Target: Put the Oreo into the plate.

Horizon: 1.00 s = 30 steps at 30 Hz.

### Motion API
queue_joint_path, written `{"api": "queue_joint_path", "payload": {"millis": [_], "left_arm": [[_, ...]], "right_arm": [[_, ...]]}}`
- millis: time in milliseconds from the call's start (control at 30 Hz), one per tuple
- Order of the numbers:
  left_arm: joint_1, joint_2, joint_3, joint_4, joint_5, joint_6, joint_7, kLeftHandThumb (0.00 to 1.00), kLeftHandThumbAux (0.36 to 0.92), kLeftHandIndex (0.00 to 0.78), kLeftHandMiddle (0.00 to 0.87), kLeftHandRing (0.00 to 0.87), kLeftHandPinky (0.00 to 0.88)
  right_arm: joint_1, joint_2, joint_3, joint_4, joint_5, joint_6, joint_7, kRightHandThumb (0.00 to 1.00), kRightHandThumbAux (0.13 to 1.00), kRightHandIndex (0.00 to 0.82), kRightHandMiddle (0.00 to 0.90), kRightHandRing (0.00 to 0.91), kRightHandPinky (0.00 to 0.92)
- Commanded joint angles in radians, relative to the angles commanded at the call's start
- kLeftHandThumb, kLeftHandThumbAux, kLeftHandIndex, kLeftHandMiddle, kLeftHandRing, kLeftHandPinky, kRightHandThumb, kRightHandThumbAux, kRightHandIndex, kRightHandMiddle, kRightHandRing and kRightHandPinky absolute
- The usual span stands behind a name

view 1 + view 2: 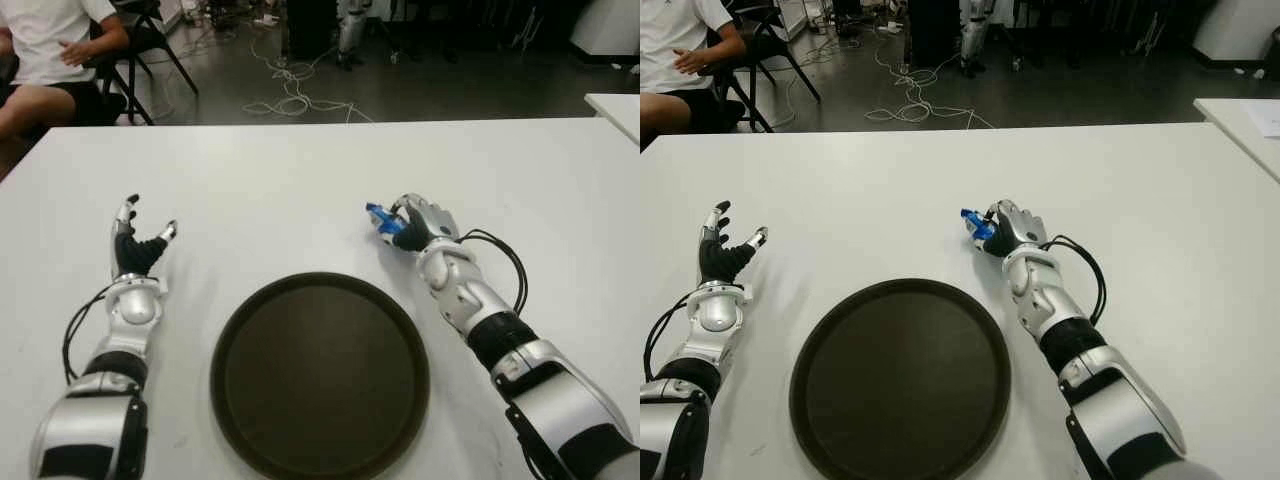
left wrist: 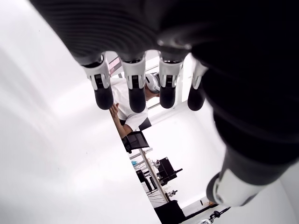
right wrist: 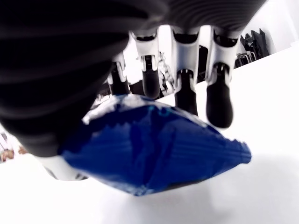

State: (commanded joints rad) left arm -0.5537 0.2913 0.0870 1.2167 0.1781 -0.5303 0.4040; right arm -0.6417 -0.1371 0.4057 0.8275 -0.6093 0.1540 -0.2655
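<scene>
White table [image 1: 300, 180] with dark round plate [image 1: 320, 375], Oreo packet [image 1: 381, 220] perhaps touching.

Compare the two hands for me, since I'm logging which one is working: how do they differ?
The right hand grips the blue Oreo packet; the left hand holds nothing, fingers spread. The right shows beyond the plate's far right rim, the left off its left side. Both are over the white table.

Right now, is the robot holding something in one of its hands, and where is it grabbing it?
Yes. The right hand holds the blue Oreo packet across its middle, beyond the plate. The left hand, left of the plate, holds nothing.
</scene>
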Motion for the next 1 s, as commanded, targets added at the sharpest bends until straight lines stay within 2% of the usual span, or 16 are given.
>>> {"api": "queue_joint_path", "payload": {"millis": [400, 1000], "left_arm": [[-0.001, -0.004, 0.004, 0.001, -0.005, 0.002, -0.003, 0.000, 0.732, 0.058, 0.086, 0.060, 0.037], [-0.004, -0.005, 0.006, 0.003, -0.006, 0.000, -0.004, 0.000, 0.752, 0.062, 0.086, 0.062, 0.037]], "right_arm": [[-0.004, 0.002, -0.015, 0.023, 0.017, -0.027, -0.013, 0.691, 0.727, 0.433, 0.730, 0.738, 0.745], [-0.005, 0.006, -0.031, 0.013, 0.039, -0.013, 0.010, 0.690, 0.727, 0.435, 0.744, 0.747, 0.744]]}}
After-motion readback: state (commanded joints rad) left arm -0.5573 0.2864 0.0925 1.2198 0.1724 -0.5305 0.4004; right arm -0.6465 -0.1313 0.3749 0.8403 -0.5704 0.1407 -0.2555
